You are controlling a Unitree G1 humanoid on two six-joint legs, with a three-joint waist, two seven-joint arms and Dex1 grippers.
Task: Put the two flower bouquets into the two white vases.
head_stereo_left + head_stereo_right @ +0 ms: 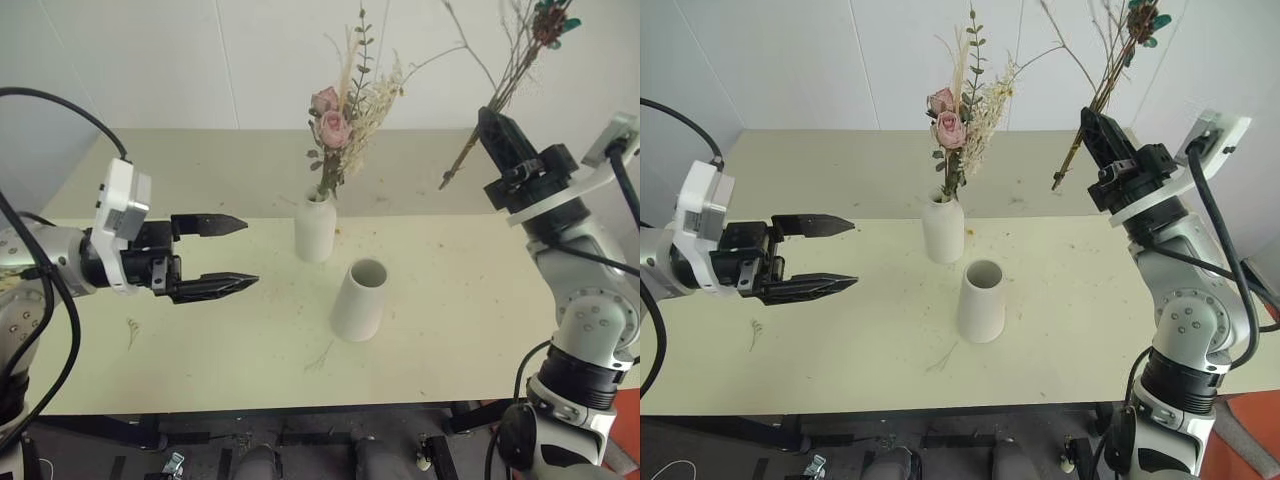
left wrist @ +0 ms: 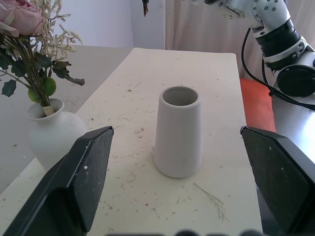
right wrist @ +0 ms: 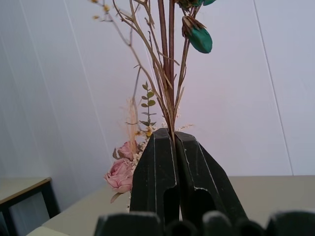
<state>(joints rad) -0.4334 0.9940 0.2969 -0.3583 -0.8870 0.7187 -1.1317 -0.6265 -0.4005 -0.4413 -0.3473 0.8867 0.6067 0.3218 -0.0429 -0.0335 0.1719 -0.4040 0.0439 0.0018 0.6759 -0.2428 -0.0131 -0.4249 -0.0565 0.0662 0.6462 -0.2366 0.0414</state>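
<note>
Standing empty nearest the table edge, the cone-shaped vase [image 1: 360, 300] waits; half remains. Left gripper [image 1: 228, 256] hovers beside it, jaws wide. Behind, the bottle vase [image 1: 315, 228] holds the rose bouquet [image 1: 338, 125]. Right gripper [image 1: 497, 130] pinches the sparse brown-stemmed bouquet [image 1: 510, 75] aloft.

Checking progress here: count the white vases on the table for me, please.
2: the bottle-shaped vase stands farther back holding the pink rose bouquet; the empty cone vase stands nearer, slightly right.
</note>
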